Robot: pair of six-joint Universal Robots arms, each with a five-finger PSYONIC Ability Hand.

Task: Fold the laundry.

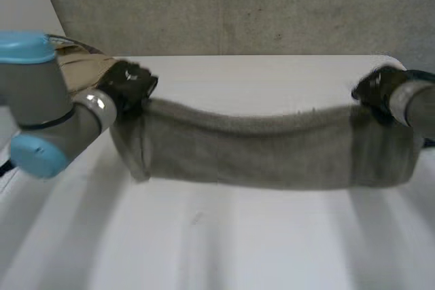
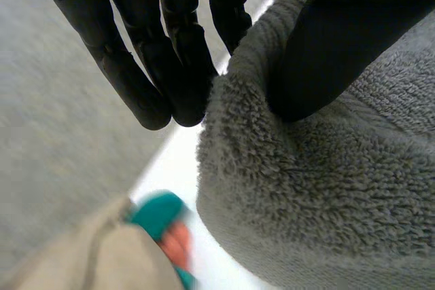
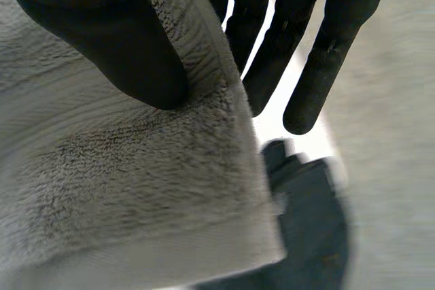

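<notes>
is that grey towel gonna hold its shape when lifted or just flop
Probably floppy: the towel dips along its top edge between the left hand and right hand, which pinch its ends. Its thick fuzzy pile likely resists slipping out of a pinch. That thickness suggests some weight, so expect sag.

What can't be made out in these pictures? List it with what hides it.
Left wrist view: the teal and red thing past the left hand is too blurred to name.
Right wrist view: the dark thing is blurred and partly covered by the towel.
Head view: the right arm is cut by the edge.
</notes>
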